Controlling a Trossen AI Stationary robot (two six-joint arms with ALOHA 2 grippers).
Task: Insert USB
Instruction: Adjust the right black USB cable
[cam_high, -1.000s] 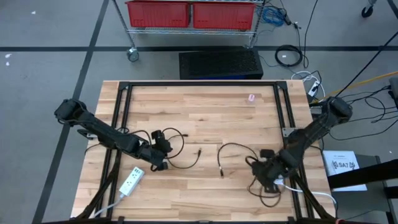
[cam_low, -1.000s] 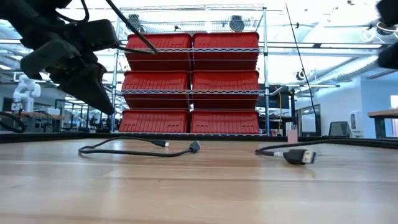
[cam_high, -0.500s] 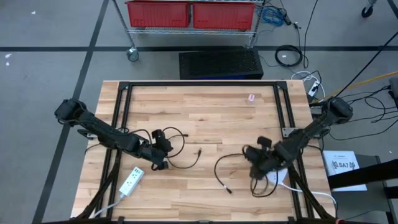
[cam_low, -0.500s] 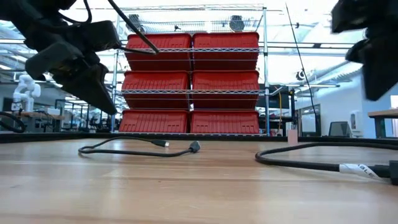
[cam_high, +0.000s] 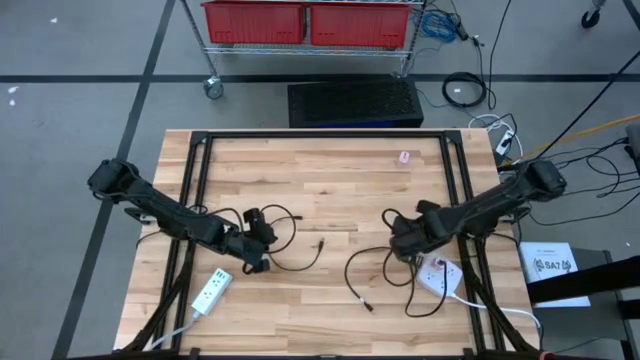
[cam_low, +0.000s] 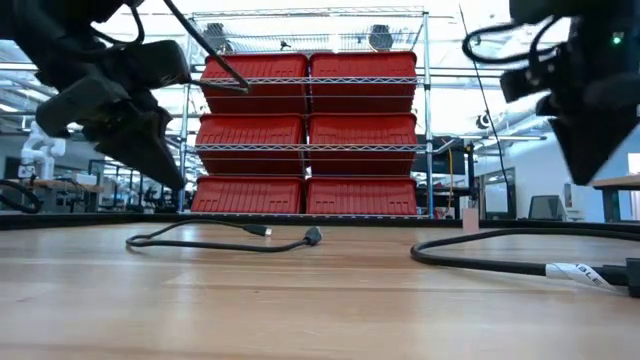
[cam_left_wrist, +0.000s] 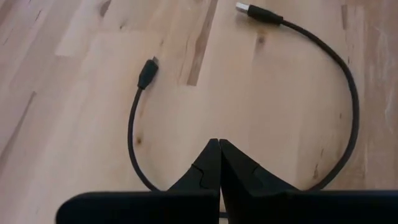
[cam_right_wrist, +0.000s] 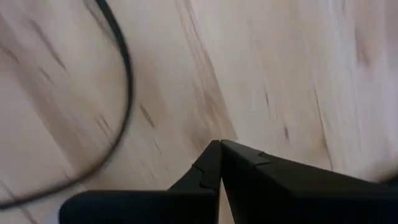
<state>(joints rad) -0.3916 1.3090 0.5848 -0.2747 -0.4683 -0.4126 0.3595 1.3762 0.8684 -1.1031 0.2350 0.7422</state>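
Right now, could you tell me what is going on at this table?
Two robot arms are working with USB cables on the wooden table. The left end effector hangs shut over the short black cable, whose plugs lie loose on the wood. The right end effector, also shut, is raised above the longer cable, near the white power strip. A second white power strip lies at the left. Nothing looks plugged in yet.

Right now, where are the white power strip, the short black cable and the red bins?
Power strip (cam_high: 209, 292), high view, middle of its body.
Short cable (cam_left_wrist: 348, 93), left wrist view, its curved stretch.
Red bins (cam_low: 255, 135), low view, a middle bin's front.
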